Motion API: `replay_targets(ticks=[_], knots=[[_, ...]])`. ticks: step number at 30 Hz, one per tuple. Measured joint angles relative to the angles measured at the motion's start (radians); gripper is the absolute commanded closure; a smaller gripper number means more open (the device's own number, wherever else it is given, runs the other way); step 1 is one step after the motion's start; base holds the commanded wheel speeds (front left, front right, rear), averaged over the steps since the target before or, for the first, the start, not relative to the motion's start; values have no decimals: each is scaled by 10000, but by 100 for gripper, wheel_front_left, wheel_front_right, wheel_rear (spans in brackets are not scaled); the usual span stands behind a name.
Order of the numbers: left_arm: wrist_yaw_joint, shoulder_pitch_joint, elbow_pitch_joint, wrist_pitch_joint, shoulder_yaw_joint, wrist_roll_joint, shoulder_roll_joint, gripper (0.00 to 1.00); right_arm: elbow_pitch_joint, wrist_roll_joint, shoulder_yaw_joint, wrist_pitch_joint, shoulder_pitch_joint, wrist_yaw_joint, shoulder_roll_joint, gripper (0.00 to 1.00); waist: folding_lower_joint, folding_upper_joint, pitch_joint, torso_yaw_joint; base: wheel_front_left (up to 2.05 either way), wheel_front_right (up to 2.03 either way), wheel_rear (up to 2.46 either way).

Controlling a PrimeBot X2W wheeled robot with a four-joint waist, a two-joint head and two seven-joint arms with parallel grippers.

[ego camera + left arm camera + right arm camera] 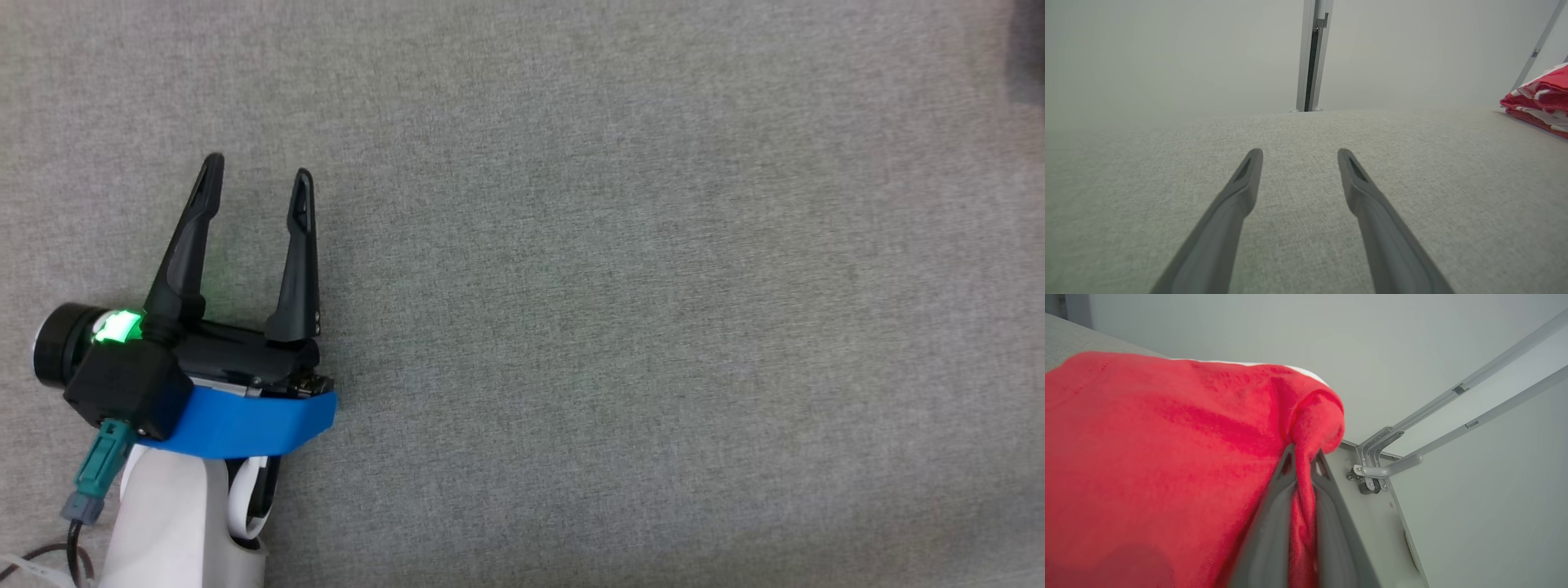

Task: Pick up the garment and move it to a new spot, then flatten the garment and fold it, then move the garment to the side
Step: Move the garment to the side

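Note:
The garment (1167, 457) is red cloth with white patches. In the right wrist view it spreads to the left, and my right gripper (1302, 457) is shut on a bunched fold of it. The left wrist view has the garment (1541, 102) as a folded heap at the far right of the grey surface. My left gripper (257, 175) hovers open over bare grey cloth at the lower left of the head view. Nothing lies between my left gripper's (1298, 157) two fingers.
A grey fabric-covered table (612, 286) spreads under everything. Behind its far edge stands a pale wall with a metal post (1312, 57). Beside the table's corner are slanted metal bars and a hinge bracket (1372, 473).

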Motion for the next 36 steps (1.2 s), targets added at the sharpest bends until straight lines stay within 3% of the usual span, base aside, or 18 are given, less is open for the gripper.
replay_targets(ticks=[10,12,13,23,29,36], knots=[[-23,-131,-286,-31,15,-2,44,0,466,-199,-203,378,-417,0,-245,100,0,0,449,96,0,0,0],[-25,-134,-305,-31,40,-2,44,0,527,-295,-349,399,-442,0,-132,47,-1,0,461,92,0,0,0],[-25,-134,-307,-31,54,0,44,0,562,-389,-451,397,-444,0,-42,0,0,0,458,87,0,0,0],[-25,-1,-19,-19,305,-21,10,0,336,-1628,-1804,-518,-425,-2,846,0,-1,0,-137,2,0,0,0],[-25,428,159,-19,614,-113,-40,0,-922,-2403,-2104,-1200,20,-2,2220,0,-1,0,-925,-97,0,0,0],[-23,971,366,-17,834,-217,-113,0,-2274,-2349,-1755,-1651,1313,-4,3482,0,-3,0,-2076,-156,0,0,0]])
